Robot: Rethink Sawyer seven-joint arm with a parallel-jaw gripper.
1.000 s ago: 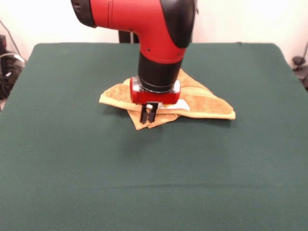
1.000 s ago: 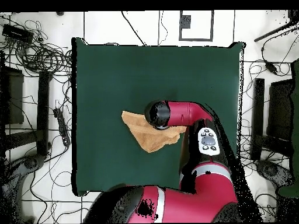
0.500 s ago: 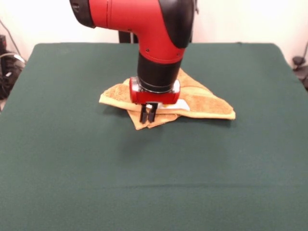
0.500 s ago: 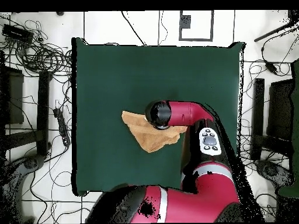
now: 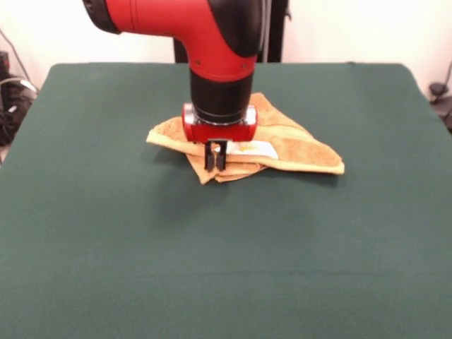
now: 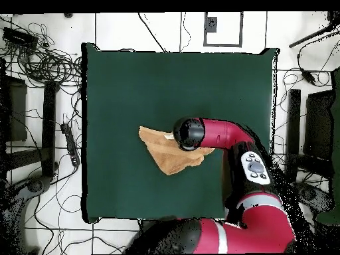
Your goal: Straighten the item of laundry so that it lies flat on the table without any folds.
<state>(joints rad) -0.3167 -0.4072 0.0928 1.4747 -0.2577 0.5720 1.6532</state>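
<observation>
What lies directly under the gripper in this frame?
The crumpled orange towel, folded on the green table, with its white label beside the gripper. The wrist hides the towel's middle; whether the fingers pinch cloth is unclear.

- the table (image 5: 106,247) lies bare all round the crumpled towel (image 5: 304,150), from 12 through 6 to 9 o'clock in the front view.
- the arm (image 5: 212,42) stands over the towel's middle, blocking approach from above; gripper (image 5: 215,159) at its near edge.
</observation>
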